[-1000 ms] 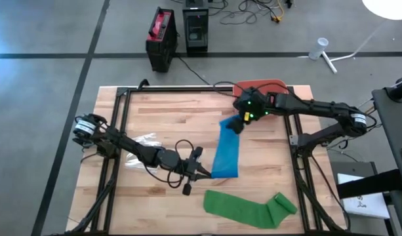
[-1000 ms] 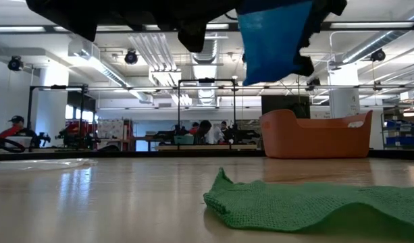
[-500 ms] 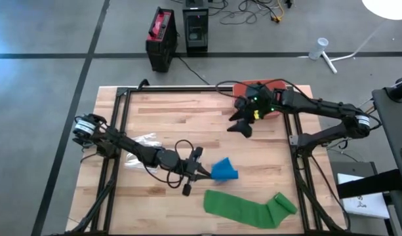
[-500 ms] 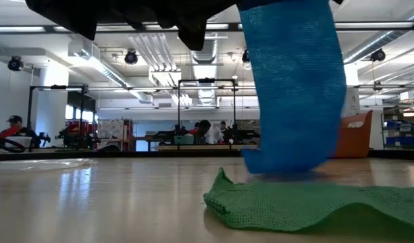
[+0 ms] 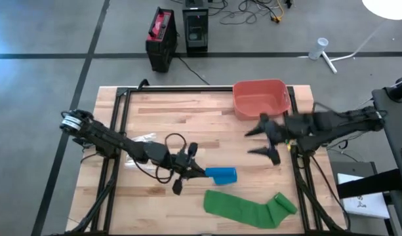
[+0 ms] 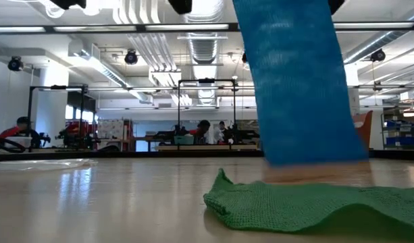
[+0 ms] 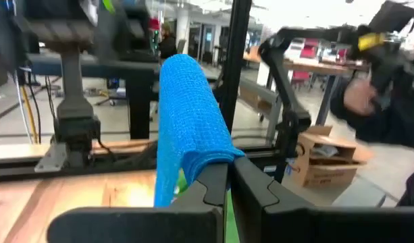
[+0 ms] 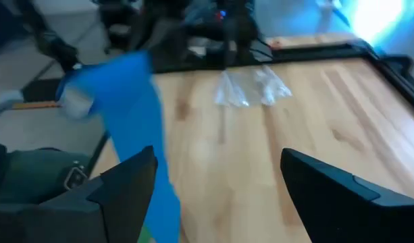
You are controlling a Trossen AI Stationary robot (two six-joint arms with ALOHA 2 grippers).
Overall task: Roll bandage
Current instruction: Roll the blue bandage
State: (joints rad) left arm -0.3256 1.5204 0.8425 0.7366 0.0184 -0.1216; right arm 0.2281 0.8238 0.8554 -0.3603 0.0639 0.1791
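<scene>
Past the left gripper, its wrist view and the high view show its pinch on the blue bandage

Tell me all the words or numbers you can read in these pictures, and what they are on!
No words or numbers can be read.
The cardboard box behind the table has dark marks, too blurred to read.
The blue bandage, the green bandage and the red bin show no print.
The black boxes on the floor are too small to tell.
</scene>
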